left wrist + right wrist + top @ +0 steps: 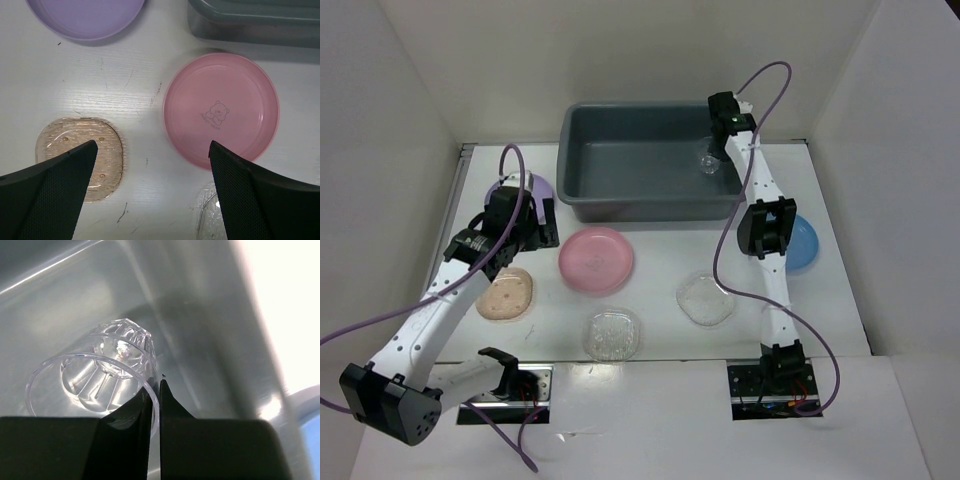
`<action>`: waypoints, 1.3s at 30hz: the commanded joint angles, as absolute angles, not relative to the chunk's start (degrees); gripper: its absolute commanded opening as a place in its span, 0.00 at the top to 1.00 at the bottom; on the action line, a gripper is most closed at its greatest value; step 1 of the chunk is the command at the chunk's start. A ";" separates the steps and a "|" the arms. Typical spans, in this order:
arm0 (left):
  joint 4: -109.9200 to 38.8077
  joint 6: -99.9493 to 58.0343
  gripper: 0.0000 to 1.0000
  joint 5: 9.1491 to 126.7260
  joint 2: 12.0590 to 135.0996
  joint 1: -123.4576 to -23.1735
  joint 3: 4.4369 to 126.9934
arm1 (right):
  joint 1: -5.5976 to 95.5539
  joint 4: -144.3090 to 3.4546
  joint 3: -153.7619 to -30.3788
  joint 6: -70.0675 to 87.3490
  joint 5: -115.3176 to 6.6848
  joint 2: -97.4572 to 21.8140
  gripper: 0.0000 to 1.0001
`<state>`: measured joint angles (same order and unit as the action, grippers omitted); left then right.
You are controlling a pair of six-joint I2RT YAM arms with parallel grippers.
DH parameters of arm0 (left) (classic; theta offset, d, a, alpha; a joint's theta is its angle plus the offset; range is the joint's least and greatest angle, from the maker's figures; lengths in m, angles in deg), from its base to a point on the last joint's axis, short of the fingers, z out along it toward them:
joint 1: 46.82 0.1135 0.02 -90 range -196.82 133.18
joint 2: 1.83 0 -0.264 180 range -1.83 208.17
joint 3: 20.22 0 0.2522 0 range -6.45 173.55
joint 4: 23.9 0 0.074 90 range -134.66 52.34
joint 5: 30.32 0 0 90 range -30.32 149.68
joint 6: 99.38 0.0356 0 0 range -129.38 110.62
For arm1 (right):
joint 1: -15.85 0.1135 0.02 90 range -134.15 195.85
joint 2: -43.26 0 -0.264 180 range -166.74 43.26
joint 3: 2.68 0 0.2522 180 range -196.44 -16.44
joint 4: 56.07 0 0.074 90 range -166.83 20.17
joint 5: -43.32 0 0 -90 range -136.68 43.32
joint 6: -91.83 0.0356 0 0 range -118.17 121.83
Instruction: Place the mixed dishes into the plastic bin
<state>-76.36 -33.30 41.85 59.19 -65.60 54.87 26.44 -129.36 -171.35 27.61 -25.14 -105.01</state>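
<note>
The grey-blue plastic bin (565, 165) stands at the back of the table. Inside its right end my right gripper (712, 150) is shut on the rim of the small clear cup (100, 370), which lies tilted against the bin floor (200, 315); the rim runs between the two fingers of that gripper (156, 382). My left gripper (152, 143) hangs open above bare table, with the peach dish (70, 135) on its left and the pink plate (220, 107) on its right, holding nothing. The lilac plate (85, 17) lies beyond it, partly hidden under the arm in the top view.
Two clear textured dishes (611, 334) (706, 298) lie near the front. A blue plate (802, 240) sits at the right, partly behind the right arm. White walls close the table in on three sides.
</note>
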 commanded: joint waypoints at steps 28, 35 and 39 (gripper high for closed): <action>-59.99 -53.85 0.16 34.63 66.36 -47.70 47.42 | 32.20 -102.35 -109.28 30.57 -54.14 -39.38 0.41; -53.31 -55.87 0.13 33.57 81.74 -40.05 52.95 | 37.91 -101.21 -87.19 31.80 -61.70 -18.46 0.39; -49.97 -57.97 0.13 32.69 88.77 -37.95 56.03 | 37.91 -104.01 -85.61 32.32 -61.70 -13.26 0.38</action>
<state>-56.25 -54.96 34.46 85.63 -39.40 51.74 37.61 -105.19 -85.08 31.50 -59.36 -19.24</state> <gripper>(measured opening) 0.868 0.623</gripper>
